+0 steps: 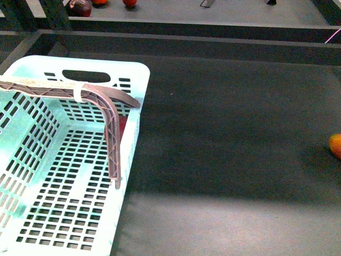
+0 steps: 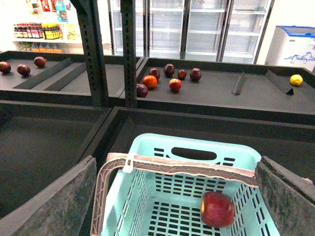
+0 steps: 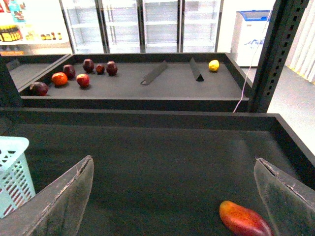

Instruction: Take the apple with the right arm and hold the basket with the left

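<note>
Far left on the dark table [image 1: 224, 133]: a big pale blue-green basket [image 1: 136, 72] with holes in its walls and floor. Lying across its top, the thin brownish-pink handle [image 1: 109, 114] of the basket, with a white band around it. Bends down inside the basket, right along the right wall, and touches the rim. In the left wrist view, two grey pads [image 2: 59, 201] standing far apart – so spread wide, not squeezing anything.

Inside the basket, on the floor by the far right corner: the red apple [image 2: 217, 209]. In the front view, only a bit of red [image 1: 123, 128] peeking out behind the handle.

Past the basket to the right, bare dark table. Near its right edge, an orange-red fruit [image 1: 335, 145], well apart from the basket.

Over that side, the right claw [image 3: 173, 162]: pads [image 3: 288, 201] spread wide, holding nothing. Just beside one pad, the orange-red fruit again, not touching it.

Up on the back shelf [image 2: 221, 93]: a bunch of little red and dark fruits [image 2: 170, 81].
</note>
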### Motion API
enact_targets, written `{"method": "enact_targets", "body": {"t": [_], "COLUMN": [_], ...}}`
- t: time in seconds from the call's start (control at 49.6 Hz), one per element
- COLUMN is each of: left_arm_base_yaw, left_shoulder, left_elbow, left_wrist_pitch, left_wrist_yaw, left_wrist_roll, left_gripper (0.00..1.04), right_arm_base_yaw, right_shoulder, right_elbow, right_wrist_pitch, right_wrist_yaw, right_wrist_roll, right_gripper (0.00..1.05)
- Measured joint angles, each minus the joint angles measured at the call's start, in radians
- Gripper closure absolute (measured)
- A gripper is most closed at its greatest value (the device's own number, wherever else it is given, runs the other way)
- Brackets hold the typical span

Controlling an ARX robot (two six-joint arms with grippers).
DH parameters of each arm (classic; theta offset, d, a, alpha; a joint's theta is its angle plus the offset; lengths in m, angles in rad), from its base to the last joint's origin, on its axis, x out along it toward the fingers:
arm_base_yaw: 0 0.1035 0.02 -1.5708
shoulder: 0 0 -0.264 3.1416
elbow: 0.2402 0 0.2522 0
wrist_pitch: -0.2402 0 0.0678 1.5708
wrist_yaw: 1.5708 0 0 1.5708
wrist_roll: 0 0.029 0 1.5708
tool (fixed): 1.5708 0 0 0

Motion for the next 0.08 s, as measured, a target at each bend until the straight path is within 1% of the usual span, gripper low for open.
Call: {"method": "enact_targets", "body": {"t": [0.081], "left_arm_base_yaw": [0.0], "left_shoulder": [0.0], "left_elbow": [0.0], "left_wrist_pitch": [0.0], "left_wrist_yaw": [0.0], "left_wrist_roll": [0.0], "left_gripper": [0.07], "right_arm_base_yaw": [0.0], "right_shoulder": [0.0], "right_elbow": [0.0], "right_wrist_pitch": [0.0], "right_wrist_yaw": [0.0], "right_wrist_roll": [0.0], "right_gripper": [0.09]}}
